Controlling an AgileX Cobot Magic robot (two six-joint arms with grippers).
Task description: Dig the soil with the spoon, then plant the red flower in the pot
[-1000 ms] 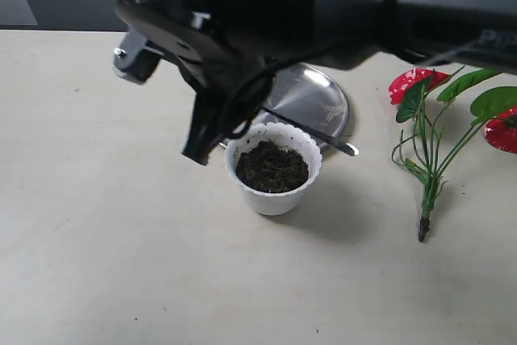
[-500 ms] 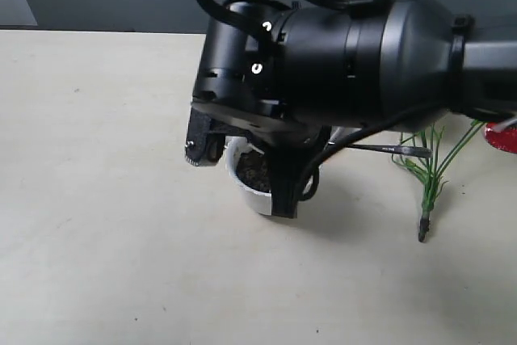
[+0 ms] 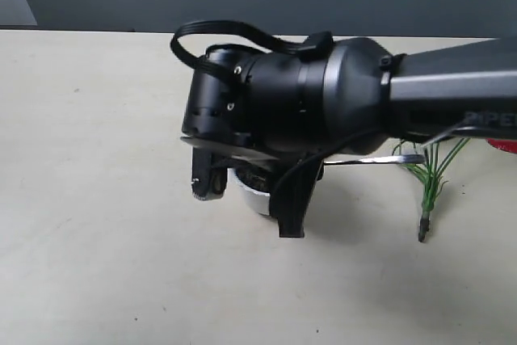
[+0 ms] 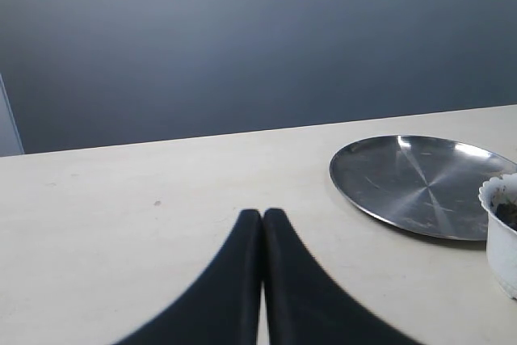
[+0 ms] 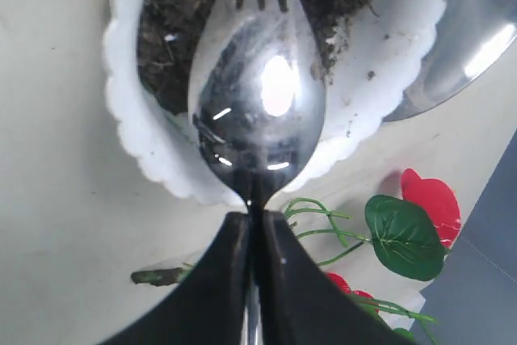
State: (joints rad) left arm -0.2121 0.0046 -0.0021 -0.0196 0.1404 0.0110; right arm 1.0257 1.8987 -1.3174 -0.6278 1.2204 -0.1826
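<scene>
My right gripper [image 5: 257,220] is shut on the spoon's handle. The spoon [image 5: 257,111] is shiny, with small tines at its tip, and its bowl hangs over the white pot [image 5: 137,143], with the tip at the dark soil [image 5: 174,38]. In the exterior view the right arm's wrist [image 3: 307,111] covers most of the pot [image 3: 250,196]; the spoon's handle [image 3: 388,160] sticks out to the right. The red flower [image 3: 428,191] lies on the table right of the pot, with a leaf [image 5: 404,236] and a bloom [image 5: 432,199] showing. My left gripper [image 4: 262,214] is shut and empty.
A round steel plate [image 4: 420,183] lies on the cream table just behind the pot [image 4: 505,236]; its edge [image 5: 477,30] also shows in the right wrist view. A dark grey wall [image 4: 258,38] stands behind the table's far edge.
The right arm has swung down over the pot with the spoon, now hiding the plate, the soil and most of the flower in the exterior view. The spoon's handle sits slightly lower.
</scene>
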